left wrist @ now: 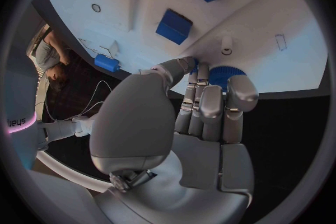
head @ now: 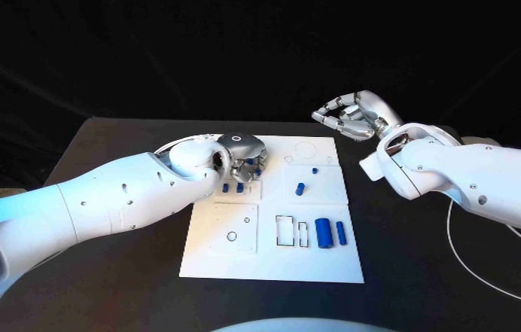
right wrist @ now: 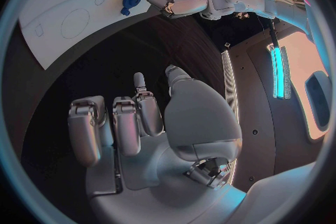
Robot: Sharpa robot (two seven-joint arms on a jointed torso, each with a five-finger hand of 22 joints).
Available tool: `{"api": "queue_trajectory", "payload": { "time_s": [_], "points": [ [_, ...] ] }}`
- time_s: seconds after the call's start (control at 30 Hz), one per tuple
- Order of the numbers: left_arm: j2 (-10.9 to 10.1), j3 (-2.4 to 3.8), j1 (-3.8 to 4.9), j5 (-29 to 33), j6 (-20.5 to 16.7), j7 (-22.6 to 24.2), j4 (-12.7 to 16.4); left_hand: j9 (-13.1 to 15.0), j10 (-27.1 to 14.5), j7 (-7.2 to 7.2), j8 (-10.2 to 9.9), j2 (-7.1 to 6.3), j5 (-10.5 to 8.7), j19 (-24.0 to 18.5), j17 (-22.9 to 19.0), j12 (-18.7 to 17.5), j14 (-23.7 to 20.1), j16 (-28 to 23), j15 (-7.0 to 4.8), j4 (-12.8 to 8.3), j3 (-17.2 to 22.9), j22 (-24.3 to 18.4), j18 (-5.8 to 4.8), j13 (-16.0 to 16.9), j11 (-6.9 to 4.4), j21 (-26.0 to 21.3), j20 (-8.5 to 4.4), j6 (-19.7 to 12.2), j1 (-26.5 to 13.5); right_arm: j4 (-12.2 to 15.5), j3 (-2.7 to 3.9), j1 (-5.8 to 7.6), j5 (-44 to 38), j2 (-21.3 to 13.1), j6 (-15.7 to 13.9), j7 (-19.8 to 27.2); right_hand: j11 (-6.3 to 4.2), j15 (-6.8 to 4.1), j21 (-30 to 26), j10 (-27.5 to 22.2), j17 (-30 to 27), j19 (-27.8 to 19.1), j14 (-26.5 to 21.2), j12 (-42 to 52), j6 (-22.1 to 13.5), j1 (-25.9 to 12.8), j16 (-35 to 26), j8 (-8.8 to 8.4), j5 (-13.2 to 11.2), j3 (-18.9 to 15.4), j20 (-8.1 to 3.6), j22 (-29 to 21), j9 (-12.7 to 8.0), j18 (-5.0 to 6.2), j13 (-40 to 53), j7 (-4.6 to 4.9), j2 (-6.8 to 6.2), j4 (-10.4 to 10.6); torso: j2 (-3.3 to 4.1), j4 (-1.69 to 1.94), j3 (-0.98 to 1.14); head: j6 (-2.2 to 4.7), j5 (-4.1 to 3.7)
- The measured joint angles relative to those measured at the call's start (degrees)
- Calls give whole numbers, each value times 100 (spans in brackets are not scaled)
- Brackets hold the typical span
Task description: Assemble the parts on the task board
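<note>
Small blue piece point(left wrist: 225, 74) sits gripped in the left hand point(head: 245, 155) fingertips at the task board point(head: 326, 268) far-left edge; right hand point(head: 353, 117) hovers curled, holding nothing, beyond the board's far-right corner.

Blue parts point(head: 324, 233) crowd the task board point(head: 272, 268); its near strip lies bare.

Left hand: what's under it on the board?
The left hand is over the task board. In the wrist view its fingertips pinch a small blue piece, with a round ridged blue part behind them. The fingers cover most of that part, so how it sits is hidden.
</note>
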Motion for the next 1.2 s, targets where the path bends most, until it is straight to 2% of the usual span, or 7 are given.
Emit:
{"api": "queue_trajectory", "payload": {
  "time_s": [0.17, 0.37, 0.6, 0.83, 1.2],
  "points": [
    [-110, 62, -47, 34, 3, 0, 127, 1, 21, 1, 0, -6, 0, 20, -7, -4, 0, 0, 0, 0, 0, 13, 0, 25, -21, 0, -21, 0, -6, -5, 0, -1, 0, -6, -1, 1, 0, 0, 0, 0, -1, 0, 0, 0, 0, 0, 0, 0, 0, 0, 0, 0, 0, 0, 0, 0, 0, 0, -1, 3, 0, 18, 1],
    [-276, 210, -51, 129, 7, -14, 320, 4, 21, 0, 22, -6, 0, 20, -19, -4, 0, 0, 0, 0, 0, 13, 0, 25, -21, 0, -21, 0, -6, -16, -1, -1, 0, -12, -2, 2, 0, 0, 0, 0, -1, 0, 0, 0, 0, 0, 0, 0, 0, 0, 0, -1, 0, 0, 0, 0, 0, 0, -9, 10, 0, 36, 12],
    [-546, 322, -48, 251, -1, -40, 616, 5, 21, 0, 22, -6, 0, 20, -42, -4, 0, 0, 0, 0, 0, 23, 0, 25, -21, 0, -21, 41, -6, -26, -1, -1, 0, -28, -2, 3, 0, 0, 0, 0, -1, 0, 0, 0, 0, 0, 0, 0, 0, 0, 0, -1, 0, 0, -1, 0, 0, 0, -10, 10, -2, 52, 32],
    [-817, 357, -43, 377, 7, -99, 823, 5, 20, 1, 22, -29, 0, 20, -51, -4, 0, 0, 0, 0, 0, 31, 0, 24, -21, 23, -21, 42, -29, -28, 0, -1, 0, -40, -2, 3, 0, 0, 0, 0, -2, 0, 0, 0, 0, 0, 0, 0, 0, 0, 0, -2, 0, 0, -1, 0, 0, 0, -10, 15, -3, 59, 54],
    [-1077, 362, -46, 540, 40, -183, 867, 10, 61, 1, 22, -6, 0, 20, -59, -4, 0, 0, 0, 0, 0, 30, 0, 24, -20, 23, -21, 41, -52, -26, 0, -5, 0, -57, -2, 3, 0, 0, 0, 0, -3, 0, 0, 0, 0, 0, 0, 0, 0, 0, 0, -3, 0, 0, -1, 0, 0, 0, 3, 9, -12, 51, 38]
  ]
}}
